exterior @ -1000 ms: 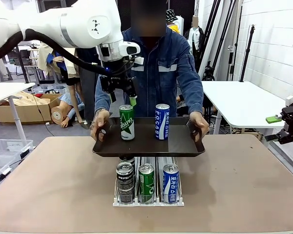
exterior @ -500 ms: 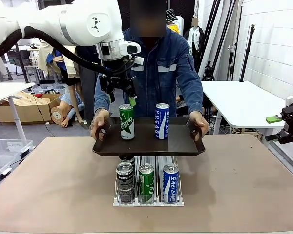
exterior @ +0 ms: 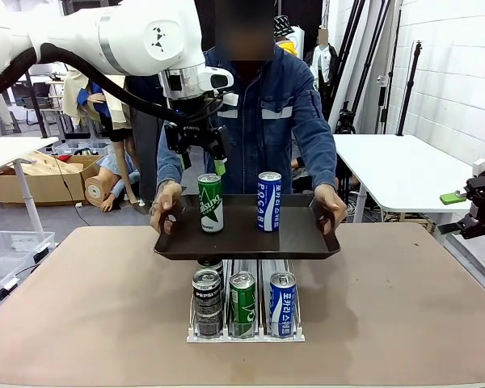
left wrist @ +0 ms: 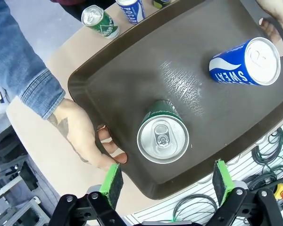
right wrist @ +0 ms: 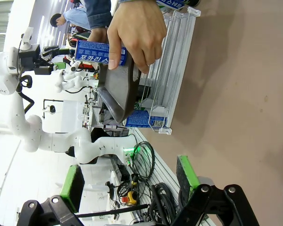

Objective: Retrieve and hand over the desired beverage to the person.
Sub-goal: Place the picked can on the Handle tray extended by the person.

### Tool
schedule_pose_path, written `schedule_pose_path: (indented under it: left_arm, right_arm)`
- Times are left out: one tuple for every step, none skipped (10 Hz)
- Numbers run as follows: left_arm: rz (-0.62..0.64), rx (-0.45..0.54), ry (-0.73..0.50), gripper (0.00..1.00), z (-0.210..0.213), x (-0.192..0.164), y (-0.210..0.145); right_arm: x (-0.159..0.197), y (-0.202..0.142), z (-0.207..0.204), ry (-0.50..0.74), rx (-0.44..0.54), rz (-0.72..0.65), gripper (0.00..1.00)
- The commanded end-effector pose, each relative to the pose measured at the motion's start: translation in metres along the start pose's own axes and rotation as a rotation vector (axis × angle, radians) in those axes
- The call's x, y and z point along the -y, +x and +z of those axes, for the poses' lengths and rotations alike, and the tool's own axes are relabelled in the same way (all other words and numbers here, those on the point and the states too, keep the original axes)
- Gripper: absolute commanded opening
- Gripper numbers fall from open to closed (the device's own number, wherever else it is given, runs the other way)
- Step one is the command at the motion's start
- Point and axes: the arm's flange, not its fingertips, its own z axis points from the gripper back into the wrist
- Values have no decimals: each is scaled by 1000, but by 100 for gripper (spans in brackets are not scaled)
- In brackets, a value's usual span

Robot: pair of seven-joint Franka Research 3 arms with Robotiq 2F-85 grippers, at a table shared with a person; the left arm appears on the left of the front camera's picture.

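Brown tabletop (exterior: 81,307), person (exterior: 267,113) holding dark tray (exterior: 246,242) above the can rack (exterior: 244,333).
Green can (exterior: 210,202) and blue can (exterior: 268,201) upright on tray; my left fingers (exterior: 200,153) spread wide just above green can, right fingers (exterior: 478,206) released too, far right.

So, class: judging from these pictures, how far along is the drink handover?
Done: a green can and a blue Pocari Sweat can stand on the brown tray the person holds. In hand: the left gripper hovers open above the green can, gripping nothing. Left: the person taking the tray away; the right gripper idles open at the table's side.
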Motion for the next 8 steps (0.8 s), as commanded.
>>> schedule_pose_path:
  left_arm:
    - [-10,13,-6,100,1,0,0]
    - [-10,13,-6,100,1,0,0]
    - [-10,13,-6,100,1,0,0]
    - [-10,13,-6,100,1,0,0]
    - [-10,13,-6,100,1,0,0]
    - [-10,13,-6,100,1,0,0]
    - [-10,13,-6,100,1,0,0]
    - [-10,13,-6,100,1,0,0]
  right_arm:
    - [0,1,-1,-5,3,-5,100]
    - [0,1,-1,-5,3,-5,100]
    - [0,1,-1,-5,3,-5,100]
    - [0,1,-1,-5,3,-5,100]
    - [0,1,-1,-5,3,-5,100]
    - [0,1,-1,-5,3,-5,100]
    - [0,1,-1,-5,3,-5,100]
    - [0,1,-1,-5,3,-5,100]
